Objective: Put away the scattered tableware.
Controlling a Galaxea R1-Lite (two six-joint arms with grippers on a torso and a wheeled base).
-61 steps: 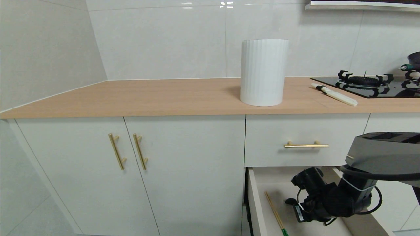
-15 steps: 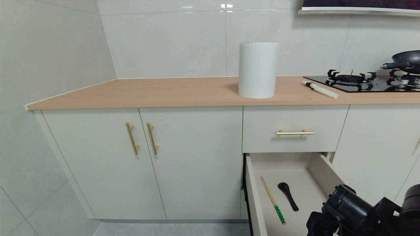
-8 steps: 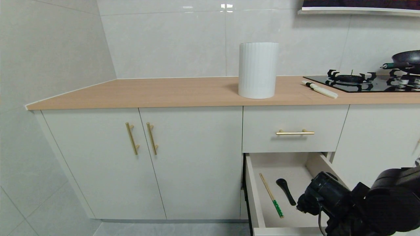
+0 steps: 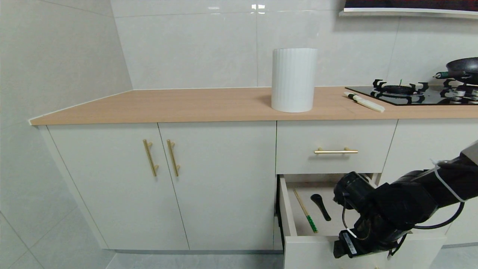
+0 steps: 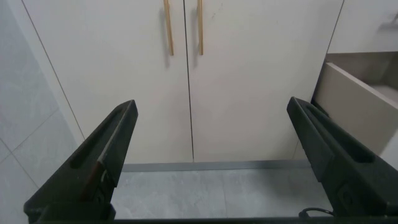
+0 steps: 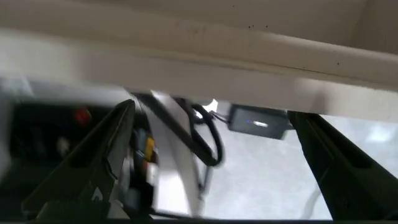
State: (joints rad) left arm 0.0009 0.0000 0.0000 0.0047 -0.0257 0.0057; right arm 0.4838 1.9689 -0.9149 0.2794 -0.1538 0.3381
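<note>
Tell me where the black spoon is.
Head view, lower right: the black spoon lies in the open drawer, just right of the chopsticks.

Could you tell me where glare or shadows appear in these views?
Head view: lamp glare on the glossy wall tiles; the white canister throws a soft shadow leftward on the countertop. Left wrist view: evenly lit cabinet doors, no glare.
</note>
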